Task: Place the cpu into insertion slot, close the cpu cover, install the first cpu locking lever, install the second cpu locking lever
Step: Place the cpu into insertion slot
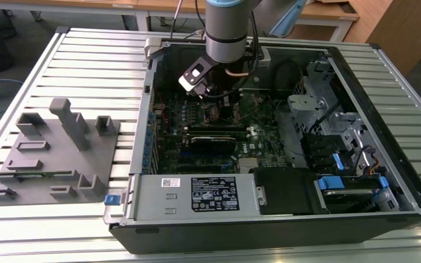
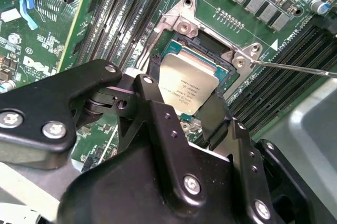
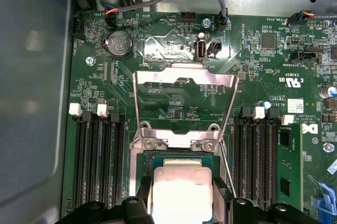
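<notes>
The cpu [image 2: 189, 89], a small square chip with a dull silver top, sits between my gripper's [image 2: 185, 83] black fingers [image 2: 213, 112], just over the insertion slot [image 2: 174, 50]. In the first wrist view the cpu [image 3: 181, 190] lies over the same slot [image 3: 179, 156], flanked by the gripper [image 3: 181, 205]. The cpu cover [image 3: 184, 79], a thin silvery frame with an open window, stands swung up and back from the slot. A thin locking lever [image 2: 295, 69] juts out sideways, unlatched. In the exterior view the gripper [image 1: 221, 109] reaches down into the open computer case.
Long black memory slots [image 3: 97, 161] flank the socket on both sides. Case walls [image 1: 148, 109], cables [image 1: 291, 71] and drive bays [image 1: 342, 142] crowd the board. A grey fixture block [image 1: 50, 159] lies on the slatted table at the exterior view's left.
</notes>
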{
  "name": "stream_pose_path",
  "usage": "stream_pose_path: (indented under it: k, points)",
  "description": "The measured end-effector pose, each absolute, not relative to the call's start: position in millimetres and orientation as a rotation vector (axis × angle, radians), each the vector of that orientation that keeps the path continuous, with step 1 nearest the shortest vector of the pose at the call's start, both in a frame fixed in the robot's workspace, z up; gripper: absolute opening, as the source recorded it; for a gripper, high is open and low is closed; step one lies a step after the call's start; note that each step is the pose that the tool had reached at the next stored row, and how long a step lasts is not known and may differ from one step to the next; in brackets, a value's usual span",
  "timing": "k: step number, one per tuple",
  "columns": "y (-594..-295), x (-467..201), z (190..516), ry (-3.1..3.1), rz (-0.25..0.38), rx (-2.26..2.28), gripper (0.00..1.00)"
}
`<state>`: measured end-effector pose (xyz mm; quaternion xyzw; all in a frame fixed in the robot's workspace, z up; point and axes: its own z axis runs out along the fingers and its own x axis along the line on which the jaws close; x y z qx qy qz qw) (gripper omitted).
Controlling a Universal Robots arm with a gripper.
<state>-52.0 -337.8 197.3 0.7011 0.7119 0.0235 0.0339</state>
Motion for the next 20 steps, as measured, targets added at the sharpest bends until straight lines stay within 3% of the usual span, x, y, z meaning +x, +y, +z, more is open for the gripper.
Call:
stream_pose_path:
  k: [20]
  points:
    - [-336.8, -52.0, 196.9, 2.19, 0.073, 2.157, 0.54]
